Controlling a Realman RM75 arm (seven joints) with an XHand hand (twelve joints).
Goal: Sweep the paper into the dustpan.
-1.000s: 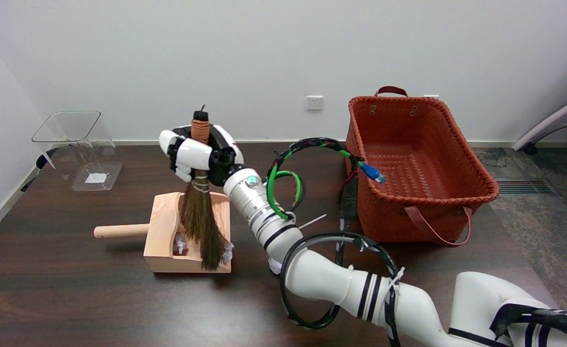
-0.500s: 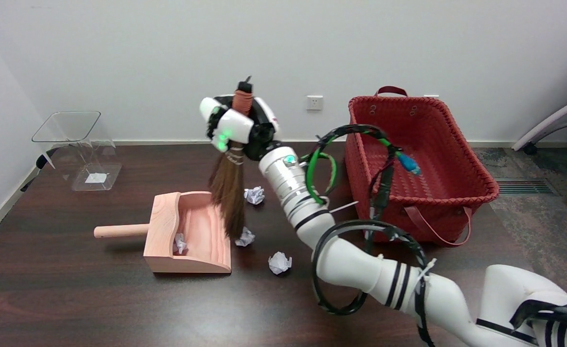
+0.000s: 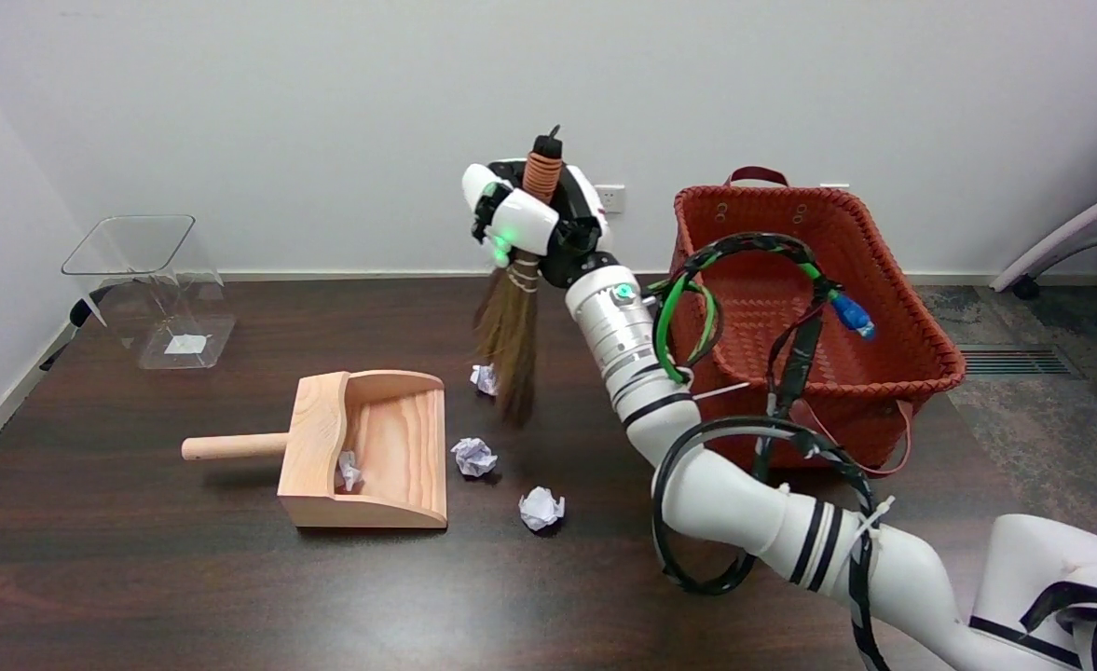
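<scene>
Right hand (image 3: 527, 222) clamped on whisk broom (image 3: 511, 326); recommend lowering bristles behind farthest paper ball (image 3: 485, 378), sweeping toward wooden dustpan (image 3: 366, 449).

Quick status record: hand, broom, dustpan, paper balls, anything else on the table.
right hand: grips the broom handle, raised above the table
broom: bristles hanging down, beside the far paper ball
dustpan: wooden, handle pointing left
paper in dustpan: one ball
paper on table: three balls, far, middle, near
other: red basket, clear container
</scene>
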